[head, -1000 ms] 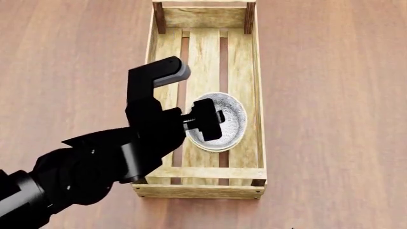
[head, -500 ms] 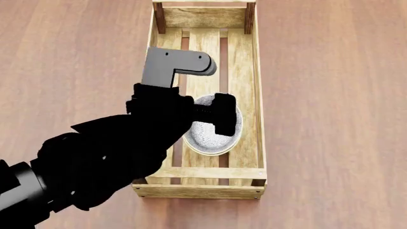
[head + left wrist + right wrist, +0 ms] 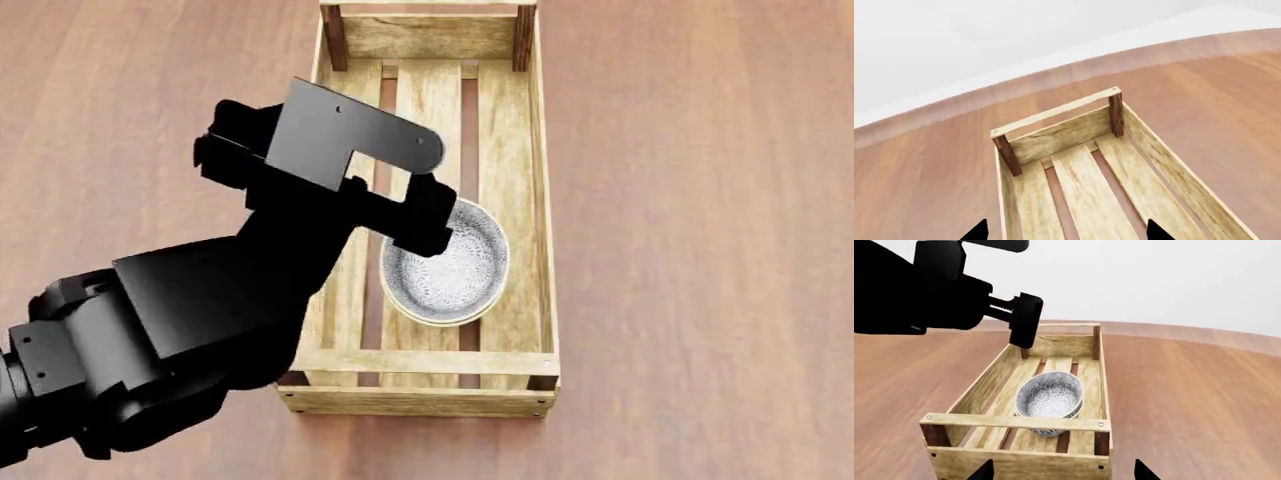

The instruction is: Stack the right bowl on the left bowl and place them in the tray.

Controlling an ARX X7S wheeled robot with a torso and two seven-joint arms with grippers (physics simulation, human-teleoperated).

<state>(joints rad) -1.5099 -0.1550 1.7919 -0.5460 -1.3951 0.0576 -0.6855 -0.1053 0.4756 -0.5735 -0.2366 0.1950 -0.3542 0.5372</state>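
The tray (image 3: 539,200) is a long light-wood crate lying lengthwise in front of me. Two speckled grey-white bowls (image 3: 454,270) sit nested one in the other on its slats, in the near half. They also show in the right wrist view (image 3: 1049,396). My left gripper (image 3: 334,190) hangs open and empty above the tray's left wall, just left of the bowls and clear of them. Its wrist view looks at the tray's empty far end (image 3: 1074,175). My right gripper (image 3: 1062,475) is open and empty, just short of the tray's near end wall (image 3: 1014,457), and is out of the head view.
The tray stands on a plain brown wooden tabletop (image 3: 694,250). The left arm (image 3: 174,330) crosses the lower left of the head view and covers the tray's near left corner. A pale wall (image 3: 1154,280) lies beyond the table's far edge.
The left gripper has risen and drawn back to the left off the bowls, and its wrist has turned. More of the bowls now shows. The bowls and tray have not moved.
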